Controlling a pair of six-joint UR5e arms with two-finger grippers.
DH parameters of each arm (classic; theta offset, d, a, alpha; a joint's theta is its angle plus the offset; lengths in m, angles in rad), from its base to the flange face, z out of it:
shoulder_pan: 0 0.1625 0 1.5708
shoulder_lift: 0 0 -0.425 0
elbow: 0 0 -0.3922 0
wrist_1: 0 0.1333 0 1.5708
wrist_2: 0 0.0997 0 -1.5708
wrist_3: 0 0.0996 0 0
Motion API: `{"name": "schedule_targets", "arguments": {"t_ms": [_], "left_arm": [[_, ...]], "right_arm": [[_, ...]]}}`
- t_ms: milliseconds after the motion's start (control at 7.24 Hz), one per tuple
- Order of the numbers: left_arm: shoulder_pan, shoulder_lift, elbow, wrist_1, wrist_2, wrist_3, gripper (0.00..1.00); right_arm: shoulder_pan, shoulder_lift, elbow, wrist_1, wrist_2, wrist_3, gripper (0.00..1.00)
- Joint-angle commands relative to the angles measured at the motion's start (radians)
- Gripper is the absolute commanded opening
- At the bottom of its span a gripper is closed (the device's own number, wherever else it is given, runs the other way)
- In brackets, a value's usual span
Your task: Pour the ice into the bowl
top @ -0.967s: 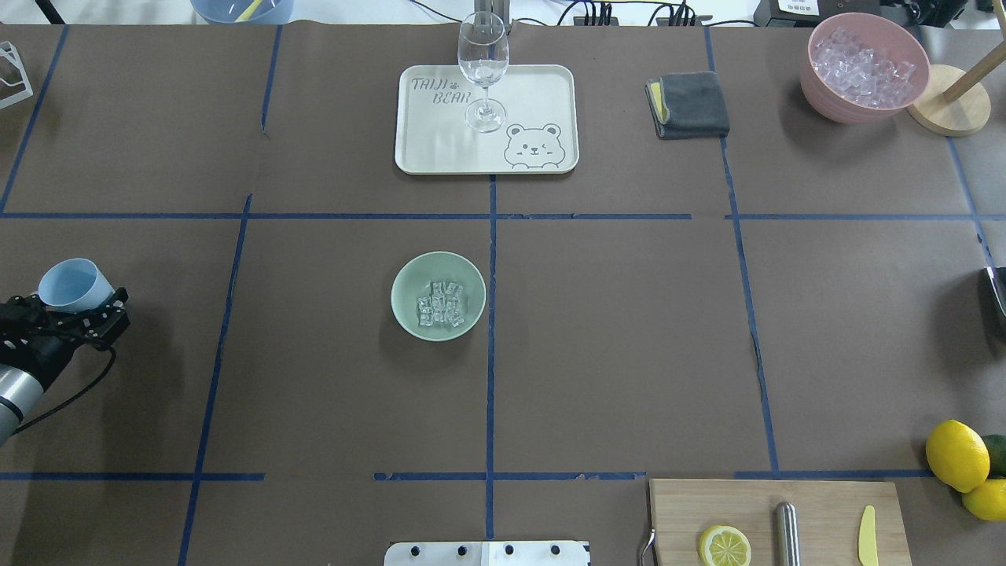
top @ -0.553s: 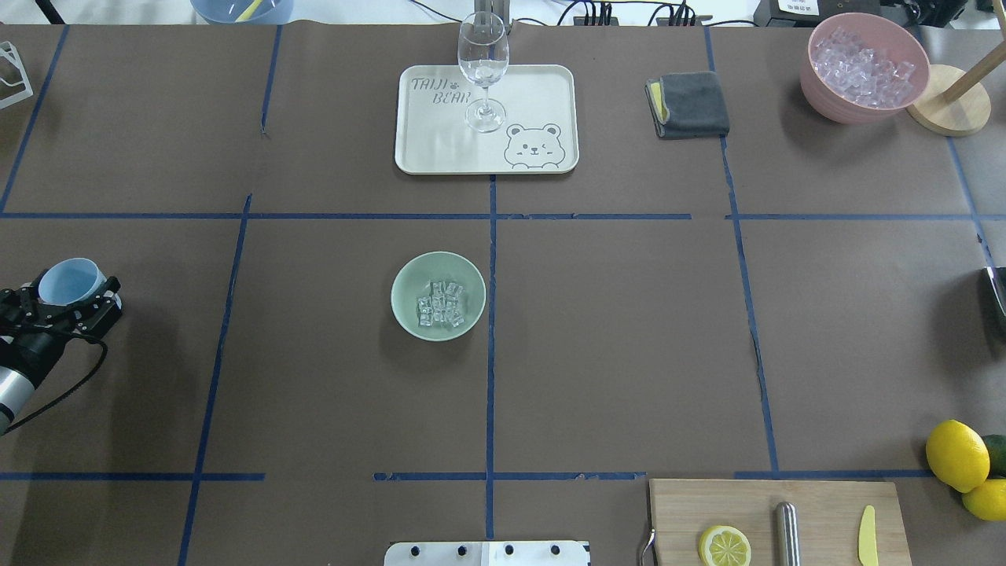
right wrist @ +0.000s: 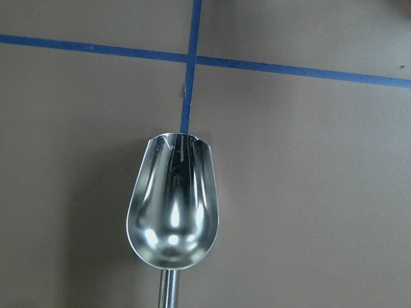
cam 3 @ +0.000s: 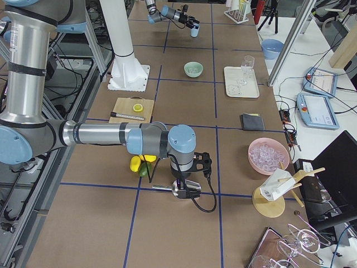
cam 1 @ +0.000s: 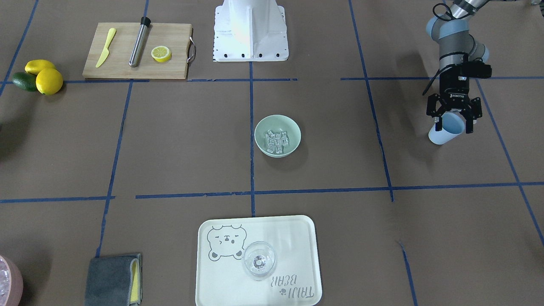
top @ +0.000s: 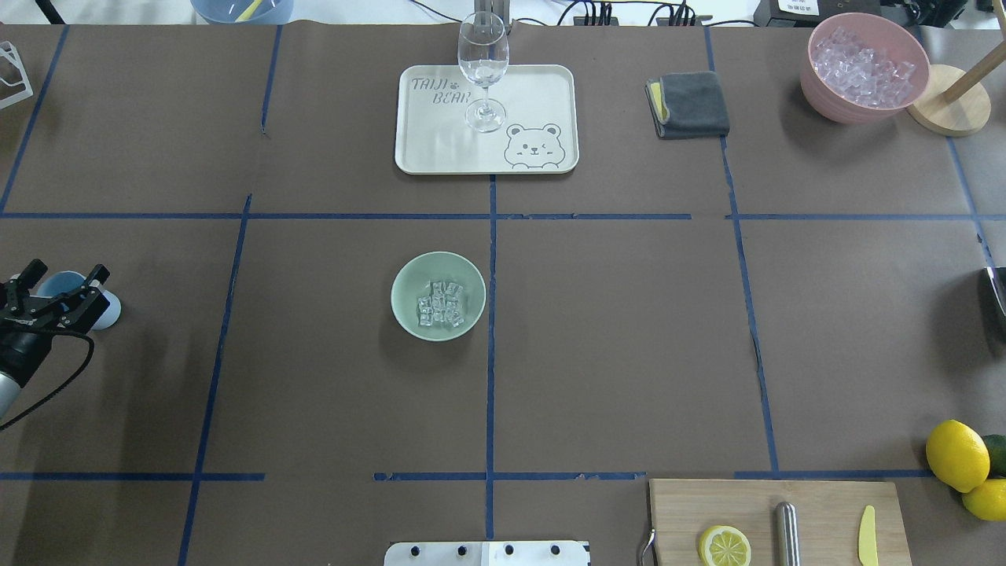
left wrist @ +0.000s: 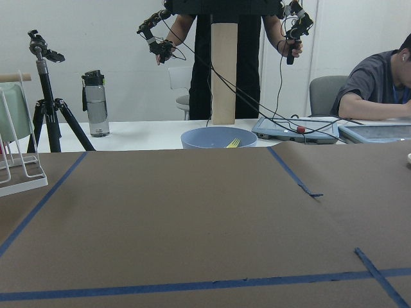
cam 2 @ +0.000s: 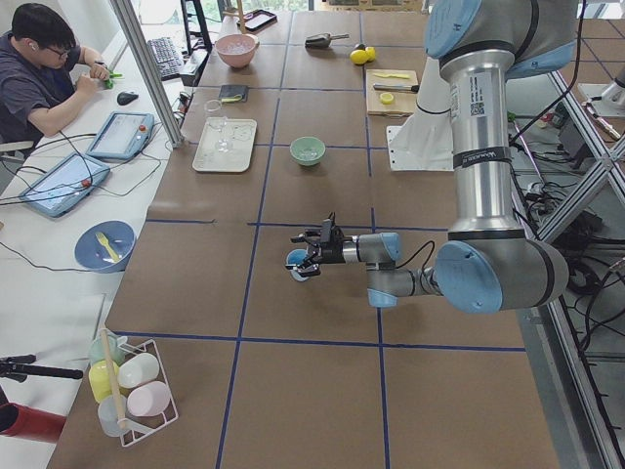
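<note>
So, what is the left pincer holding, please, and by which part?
The left pincer straddles the light blue cup near its rim; whether it grips cannot be told.

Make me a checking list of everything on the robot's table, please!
Surface: brown paper-covered table, taped into squares with blue lines.
Job's things: small clear ice cubes lie in the round mint-green plastic bowl, mid-table.
Clutter: pink bowl of ice, wine glass on a bear tray, grey cloth, wooden cutting board with lemon slice, whole lemons, metal scoop.
Grippers: left gripper has its jaws straddling a light blue cup; grip unclear. Right gripper above the scoop; jaws unclear.
Cables: black cable loops from the left wrist.
Surroundings: seated person at a side desk; standing person holding controllers.
</note>
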Motion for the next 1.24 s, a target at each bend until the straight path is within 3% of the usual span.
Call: {"name": "schedule_targets", "arguments": {"t_ms": [0,276,553,829,1105], "left_arm": [[-0.002,0.002,-0.074,-0.011,-0.054,0.163,1.00],[-0.074,0.012,-0.114,-0.001,-0.270,0.296,1.00],[-0.323,0.013,-0.131,0.037,-0.628,0.489,1.00],[-0.566,-0.007,-0.219,0.309,-0.942,0.632,1.00],[-0.797,-0.085,-0.254,0.624,-1.149,0.796,1.00]], "right_arm": [[0.000,0.003,-0.001,0.000,0.000,0.000,1.00],[0.000,0.004,-0.001,0.000,0.002,0.000,1.00],[0.000,0.006,-0.003,0.000,0.002,0.000,1.00],[0.000,0.004,-0.001,0.000,0.002,0.000,1.00],[0.000,0.006,0.003,0.000,0.003,0.002,1.00]]}}
